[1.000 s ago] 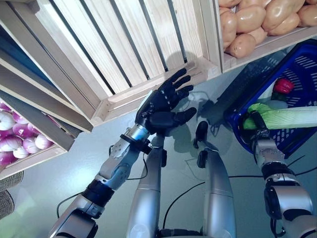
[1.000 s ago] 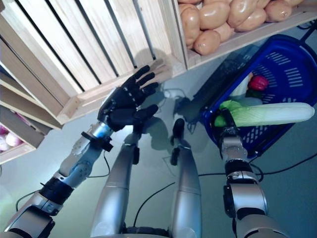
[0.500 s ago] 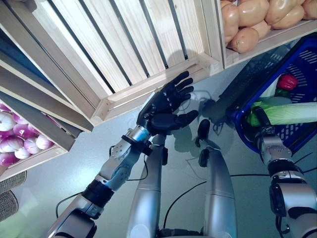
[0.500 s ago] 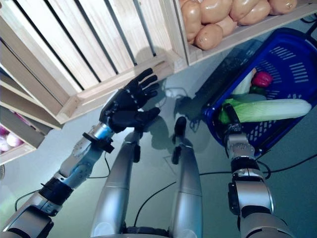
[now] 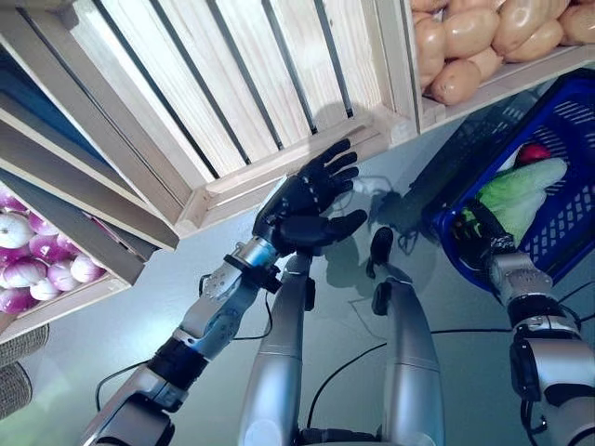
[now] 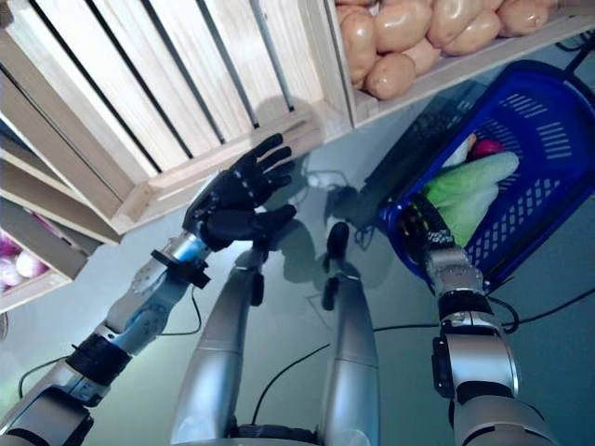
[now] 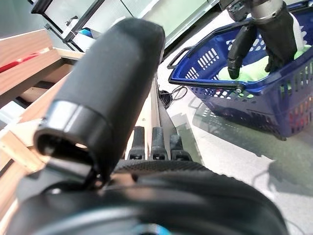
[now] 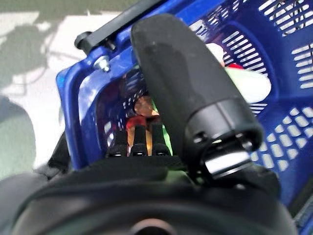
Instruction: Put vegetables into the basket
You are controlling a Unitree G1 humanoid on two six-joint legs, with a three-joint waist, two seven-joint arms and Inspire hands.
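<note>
**A:** Left eye view first: what does the vegetable look like, and where is it?

**B:** The cabbage (image 5: 522, 192) is long, with crinkled pale green leaves fading to a whitish stalk end. It lies tilted inside the blue basket (image 5: 567, 243), which stands on the floor below the crate of potatoes (image 5: 469, 37). A red vegetable (image 5: 532, 153) shows just beyond it in the basket.

**A:** And the right hand?

**B:** The right hand (image 6: 420, 226) is over the basket's near rim at the cabbage's leafy end, fingers straight and apart, not closed round anything.

**A:** The left?

**B:** The left hand (image 5: 307, 199) is raised before the empty wooden crate (image 5: 232, 93), fingers spread, holding nothing. Purple onions (image 5: 37, 265) sit in a bin at far left
</note>
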